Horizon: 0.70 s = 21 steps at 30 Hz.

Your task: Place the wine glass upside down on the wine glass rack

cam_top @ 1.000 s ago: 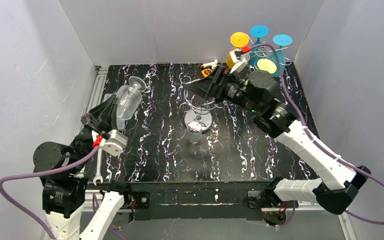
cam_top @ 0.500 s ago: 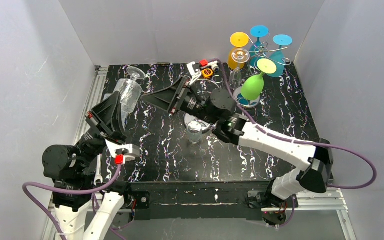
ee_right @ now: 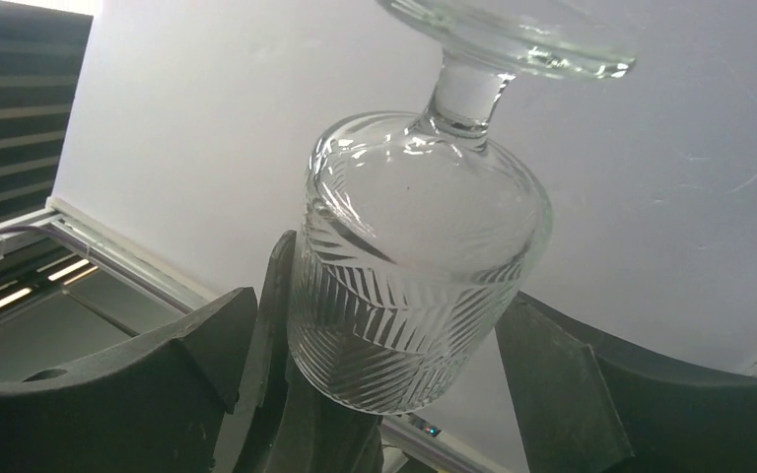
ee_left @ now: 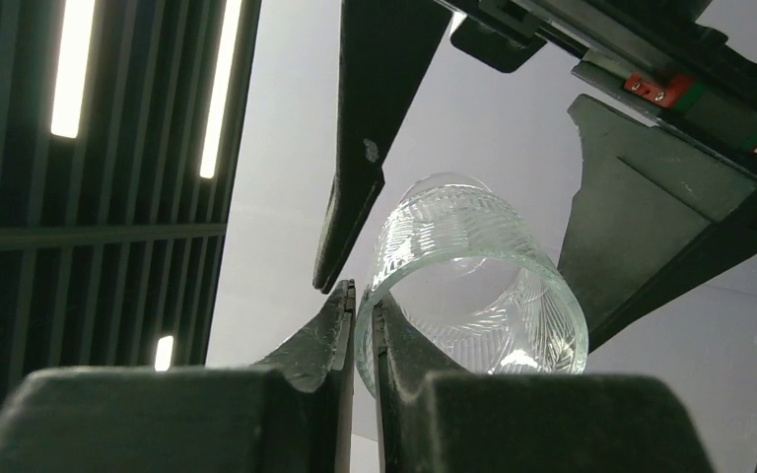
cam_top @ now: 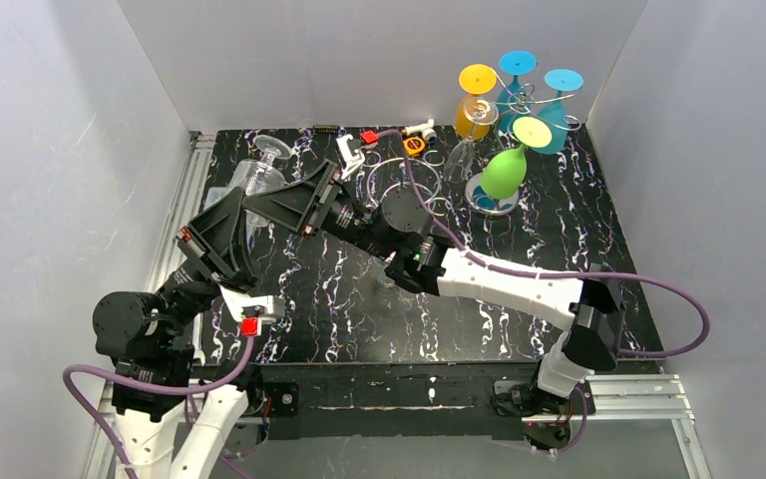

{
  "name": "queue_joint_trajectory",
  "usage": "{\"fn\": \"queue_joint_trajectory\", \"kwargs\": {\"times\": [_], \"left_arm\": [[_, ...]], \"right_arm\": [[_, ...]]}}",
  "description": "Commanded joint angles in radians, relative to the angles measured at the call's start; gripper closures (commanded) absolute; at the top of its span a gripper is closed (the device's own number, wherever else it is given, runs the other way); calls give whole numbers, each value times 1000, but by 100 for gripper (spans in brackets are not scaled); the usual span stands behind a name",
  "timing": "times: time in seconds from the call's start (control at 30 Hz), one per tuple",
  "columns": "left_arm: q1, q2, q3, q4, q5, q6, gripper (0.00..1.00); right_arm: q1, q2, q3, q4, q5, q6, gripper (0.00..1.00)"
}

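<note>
A clear ribbed wine glass is held off the table at the far left, its foot pointing toward the back. My left gripper is shut on its rim; in the left wrist view the gripper pinches the wall of the glass. My right gripper is open, one finger on each side of the bowl. In the right wrist view the gripper flanks the glass without visible contact. The wire rack stands at the back right.
Several coloured glasses hang upside down on the rack, among them a green one and an orange one. A small orange and white object lies at the back. My right arm stretches across the middle of the black table.
My right arm has swung from the rack across to the left, and its open fingers now straddle the glass. My left arm has shifted a little while keeping its hold.
</note>
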Motion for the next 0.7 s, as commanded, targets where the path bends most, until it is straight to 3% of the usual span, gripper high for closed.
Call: {"fn": "queue_joint_trajectory", "kwargs": {"times": [0.0, 0.07, 0.53, 0.57, 0.67], "left_arm": [[-1, -16, 3, 84, 19, 30, 100], [-2, -15, 3, 84, 16, 31, 100], [-2, -42, -7, 74, 50, 1, 100], [-1, -45, -4, 65, 55, -4, 90], [0, -58, -1, 9, 63, -18, 33]], "right_arm": [[-1, 21, 55, 170, 56, 43, 2], [-1, 28, 53, 194, 62, 53, 2], [-14, 28, 84, 253, 95, -9, 40], [-17, 19, 88, 230, 92, -33, 41], [-26, -24, 93, 137, 78, -130, 41]]}}
